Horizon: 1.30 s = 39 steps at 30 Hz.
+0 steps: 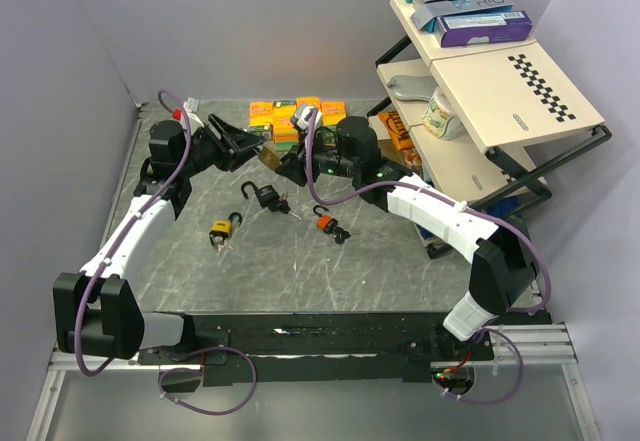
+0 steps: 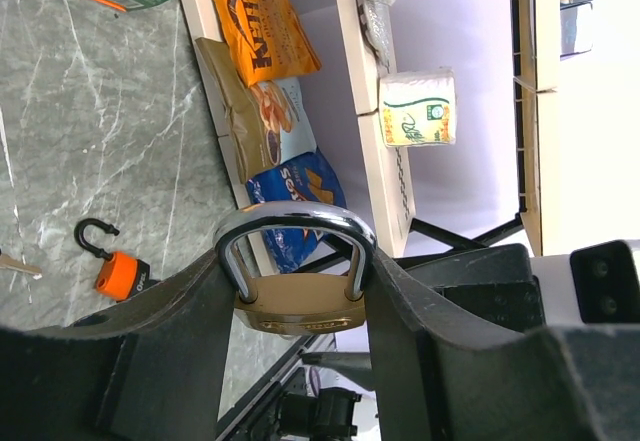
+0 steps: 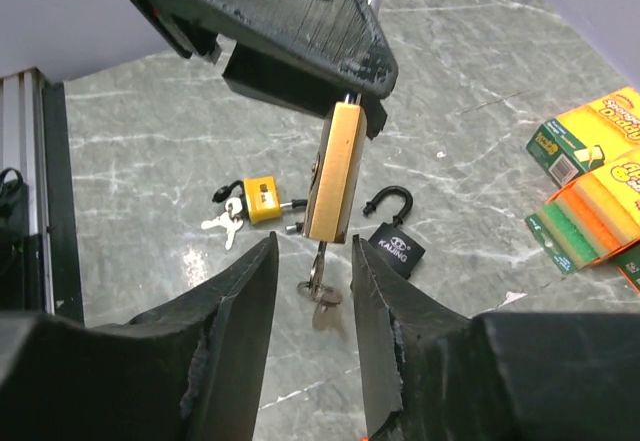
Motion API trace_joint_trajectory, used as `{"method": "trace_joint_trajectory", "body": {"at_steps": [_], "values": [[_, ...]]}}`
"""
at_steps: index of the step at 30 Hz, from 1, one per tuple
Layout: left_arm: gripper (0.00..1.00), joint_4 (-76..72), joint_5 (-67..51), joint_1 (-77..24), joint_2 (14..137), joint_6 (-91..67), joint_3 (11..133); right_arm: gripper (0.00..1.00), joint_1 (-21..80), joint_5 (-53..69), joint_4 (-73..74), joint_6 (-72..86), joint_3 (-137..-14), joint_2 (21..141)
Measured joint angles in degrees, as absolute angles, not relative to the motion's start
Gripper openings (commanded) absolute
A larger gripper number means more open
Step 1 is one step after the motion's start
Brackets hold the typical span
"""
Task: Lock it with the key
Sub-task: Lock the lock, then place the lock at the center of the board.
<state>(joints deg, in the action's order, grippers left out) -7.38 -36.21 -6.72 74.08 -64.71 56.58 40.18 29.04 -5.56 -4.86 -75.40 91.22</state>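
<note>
My left gripper (image 2: 295, 261) is shut on the steel shackle of a brass padlock (image 2: 300, 306) and holds it above the table; the shackle looks seated in the body. In the right wrist view the padlock (image 3: 335, 171) hangs edge-on with a key (image 3: 320, 266) stuck in its underside and a ring with a spare key dangling. My right gripper (image 3: 313, 246) is open, its fingers on either side of the key and apart from it. In the top view the left gripper (image 1: 250, 146) and right gripper (image 1: 290, 164) meet at the padlock (image 1: 270, 158).
A black padlock (image 1: 264, 195), a yellow padlock with keys (image 1: 222, 231) and an orange padlock (image 1: 325, 223) lie open on the grey table. Sponge boxes (image 1: 290, 116) stand behind. A shelf rack (image 1: 480, 91) with boxes and snack bags (image 2: 260, 31) fills the right.
</note>
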Motion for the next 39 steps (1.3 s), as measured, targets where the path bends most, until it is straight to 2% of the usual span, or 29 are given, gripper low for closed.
{"method": "trace_joint_trajectory", "body": {"at_steps": [1,2,12,22,30,33,39], "values": [[0.01,-7.40,-36.21,-6.70,74.08,-64.75,56.58,0.40,40.18,29.12,-5.32,-5.02,-75.40,91.22],[0.01,-7.40,-36.21,-6.70,74.08,-64.77,56.58,0.33,40.18,29.23,-5.04,-5.30,-75.40,91.22],[0.01,-7.46,-36.18,-6.66,74.08,-65.21,56.49,0.00,40.18,28.93,-5.08,-5.89,-74.87,91.11],[0.01,-5.61,-35.94,-5.45,74.15,-65.25,57.06,0.00,39.94,28.01,-5.34,-6.02,-74.48,91.09],[0.01,-3.38,-29.45,1.13,78.35,-63.75,63.59,0.00,39.99,28.12,-3.68,-6.22,-69.80,87.79],[0.01,2.44,-27.57,2.68,81.17,-56.31,69.19,0.00,39.97,28.12,-3.07,-5.96,-69.63,87.11],[0.01,21.91,-22.24,2.26,91.90,-29.28,86.41,0.00,38.94,28.16,-2.39,-4.97,-68.77,86.11]]}}
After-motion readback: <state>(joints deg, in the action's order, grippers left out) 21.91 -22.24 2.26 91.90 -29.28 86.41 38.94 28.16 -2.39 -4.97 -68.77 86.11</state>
